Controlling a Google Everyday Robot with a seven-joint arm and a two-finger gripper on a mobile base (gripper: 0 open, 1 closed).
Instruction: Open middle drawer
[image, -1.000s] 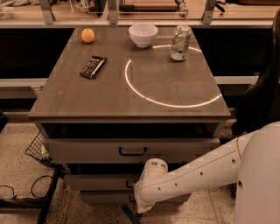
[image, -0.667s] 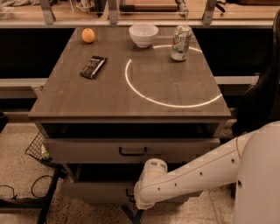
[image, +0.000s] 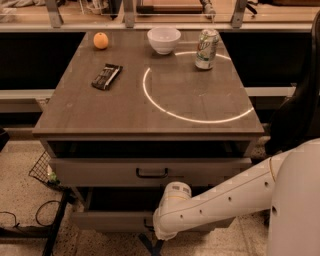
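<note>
Gripper (image: 151, 231): sitting low at the bottom of the view, at the end of the white jointed arm (image: 220, 200), which is reaching in from the right. It is pressing close against the front of the middle drawer, the low grey-beige wooden front (image: 107, 220), second of three. The arm's bulk is covering most of it, so how far it is open, and whether it is gripping anything, cannot be told. A sliver of small dark pull handle (image: 148, 223) is showing just left of the arm's end, right beside the gripper.

The middle drawer is standing out from the cabinet, its dark boxy inside (image: 122, 198) showing above the front.

Above it, the taller grey-beige drawer front (image: 90, 172) with the bigger dark handle (image: 151, 173) is sitting under the brown wooden tabletop (image: 90, 117).

On the tabletop, well apart from the gripper: a round orange fruit (image: 100, 40), a white bowl (image: 164, 39), a green-and-white drinks can (image: 206, 48), a dark flat snack packet (image: 106, 76) and a bright white ring of light (image: 150, 97).
</note>
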